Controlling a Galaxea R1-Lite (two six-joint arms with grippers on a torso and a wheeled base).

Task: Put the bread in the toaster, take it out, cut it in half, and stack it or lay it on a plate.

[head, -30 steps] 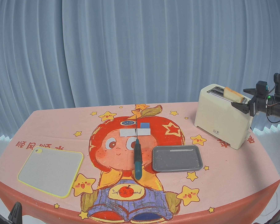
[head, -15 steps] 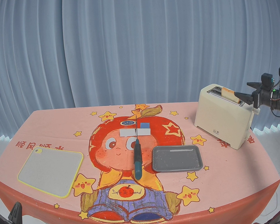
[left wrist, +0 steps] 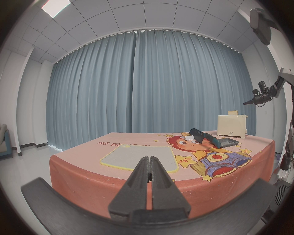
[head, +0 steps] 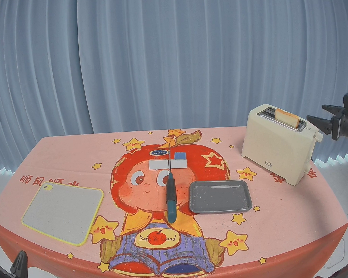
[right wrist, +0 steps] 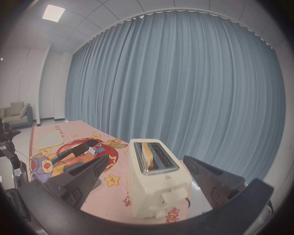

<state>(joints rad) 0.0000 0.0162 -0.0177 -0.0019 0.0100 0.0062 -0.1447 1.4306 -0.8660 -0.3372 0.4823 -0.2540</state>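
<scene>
One slice of bread stands on edge in the toaster, ahead of your right pincer and lower than its tips. The crust pokes above the slot rim. In the right wrist view the bread sits in the slot on the knife's side.

Your right pincer is spread wide and holds nothing. It hangs in the air off the toaster's lever end, apart from it, with open air between tips and bread. It is out past the table edge on that side. The toaster stands close to that edge.

Beyond the toaster from this pincer, toward the table's middle, lies the tray. The knife is just beside the tray's far side. Bare cloth lies between toaster and tray.

Your left pincer is closed tight, tips together, with nothing between them. It sits low, off the table's near edge. The board lies straight ahead of it, near that edge. The knife, tray and toaster lie farther off, toward your right arm.
</scene>
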